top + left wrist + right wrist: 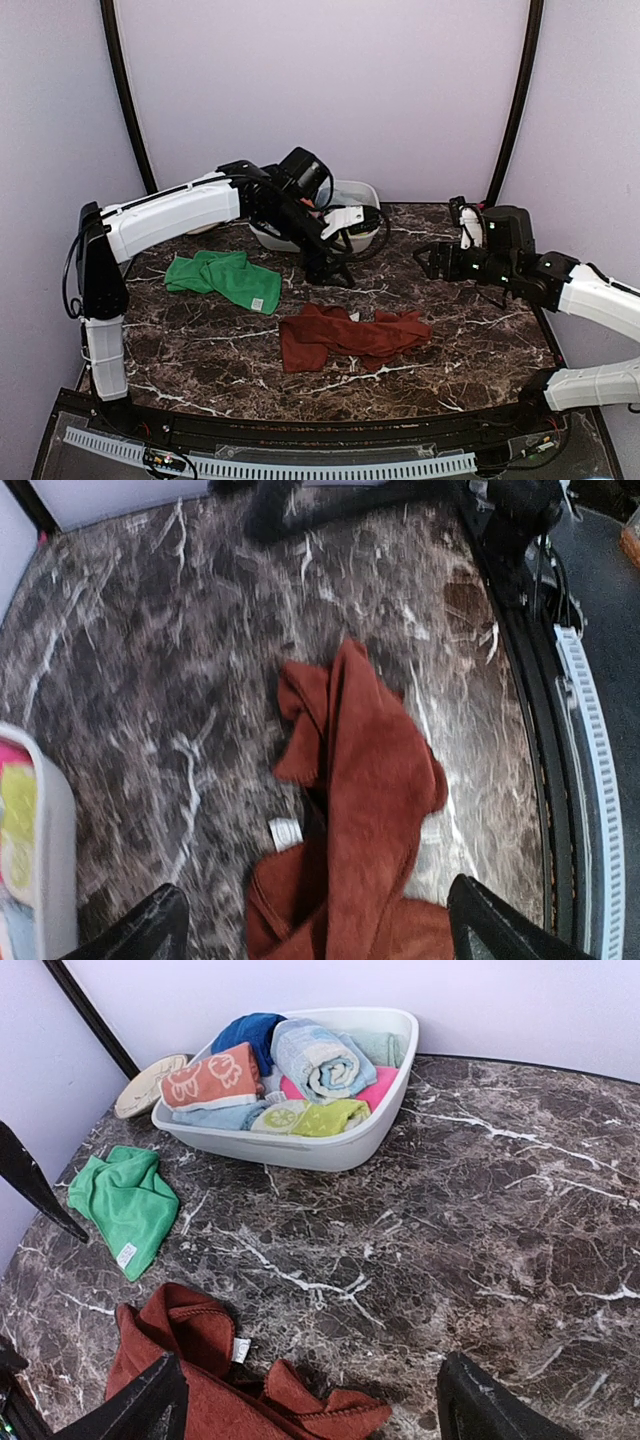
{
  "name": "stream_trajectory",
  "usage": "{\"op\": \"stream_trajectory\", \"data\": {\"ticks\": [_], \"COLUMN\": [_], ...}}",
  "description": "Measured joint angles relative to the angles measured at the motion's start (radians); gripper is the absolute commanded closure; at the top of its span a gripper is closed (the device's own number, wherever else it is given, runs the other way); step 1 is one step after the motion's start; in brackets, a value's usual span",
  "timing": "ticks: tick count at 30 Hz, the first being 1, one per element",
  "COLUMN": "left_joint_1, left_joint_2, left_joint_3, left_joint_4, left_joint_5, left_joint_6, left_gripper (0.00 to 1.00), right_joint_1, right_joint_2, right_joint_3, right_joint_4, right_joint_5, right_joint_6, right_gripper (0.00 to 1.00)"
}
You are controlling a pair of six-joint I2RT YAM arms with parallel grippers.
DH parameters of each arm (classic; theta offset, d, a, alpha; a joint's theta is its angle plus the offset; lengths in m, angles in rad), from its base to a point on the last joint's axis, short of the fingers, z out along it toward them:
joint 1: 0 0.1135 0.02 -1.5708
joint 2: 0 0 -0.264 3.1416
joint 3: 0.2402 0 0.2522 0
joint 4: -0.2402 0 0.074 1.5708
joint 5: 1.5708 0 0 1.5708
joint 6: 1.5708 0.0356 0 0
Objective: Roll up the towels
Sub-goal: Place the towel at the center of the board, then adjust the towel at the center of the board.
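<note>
1. Rust-brown towel lies crumpled and unrolled on the dark marble worktop, around the middle and toward the near edge. A small white tag shows at its side.
2. Left pincer points down just behind the towel's far-left end. In the wrist view its fingers are spread wide with the towel below them, and nothing is pinched.
3. Right pincer hangs over the right side of the worktop, apart from the rust-brown towel. Its fingers are spread and hold nothing.
4. Green towel sits bunched on the left of the worktop, with a white label on one corner. It is near the rust-brown towel but not touching it.
5. White oval basin stands at the far edge, behind the left pincer. An orange towel with cream prints lies in its left end, beside a rolled blue-and-white striped cloth. Pink, yellow-green and blue cloths are packed around them.
6. Cream round disc lies just left of the basin; cannot tell what it is.
</note>
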Motion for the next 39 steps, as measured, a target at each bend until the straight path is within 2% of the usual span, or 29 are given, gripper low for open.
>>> {"op": "stream_trajectory", "data": {"ticks": [6, 11, 13, 17, 21, 27, 31, 34, 36, 39], "left_joint_1": [0.124, 0.131, 0.121, 0.116, 0.117, 0.123, 0.128, 0.129, 0.13, 0.13], "left_joint_2": [-0.224, -0.373, -0.378, -0.327, -0.233, -0.142, -0.139, -0.138, -0.135, -0.116], "left_joint_3": [-0.48, -0.761, -0.808, -0.816, -0.792, -0.782, -0.781, -0.781, -0.779, -0.761], "left_joint_4": [0.039, 0.082, 0.109, 0.158, 0.199, 0.235, 0.247, 0.255, 0.268, 0.279], "left_joint_5": [-0.033, -0.044, -0.047, -0.066, -0.093, -0.155, -0.151, -0.138, -0.142, -0.161], "left_joint_6": [0.0, -0.04, -0.065, -0.11, -0.16, -0.231, -0.266, -0.285, -0.289, -0.288], "left_gripper": [0.09, 0.11, 0.13, 0.19, 0.29, 0.32, 0.47, 0.5, 0.59, 0.87], "right_joint_1": [0.0, 0.001, 0.001, 0.001, 0.001, 0.002, 0.002, 0.002, 0.003, 0.005], "right_joint_2": [0.026, 0.074, 0.09, 0.106, 0.106, 0.105, 0.105, 0.105, 0.105, 0.108], "right_joint_3": [0.0, 0.001, 0.003, 0.014, 0.024, 0.024, 0.024, 0.024, 0.024, 0.025], "right_joint_4": [-0.033, -0.048, -0.053, -0.059, -0.062, -0.066, -0.067, -0.067, -0.067, -0.067], "right_joint_5": [0.014, 0.014, 0.013, 0.011, 0.01, 0.008, 0.002, -0.005, -0.013, -0.023], "right_joint_6": [-0.015, -0.025, -0.028, -0.028, -0.026, -0.017, -0.015, -0.013, -0.014, -0.014], "right_gripper": [0.16, 0.16, 0.17, 0.18, 0.18, 0.19, 0.21, 0.22, 0.23, 0.23]}}
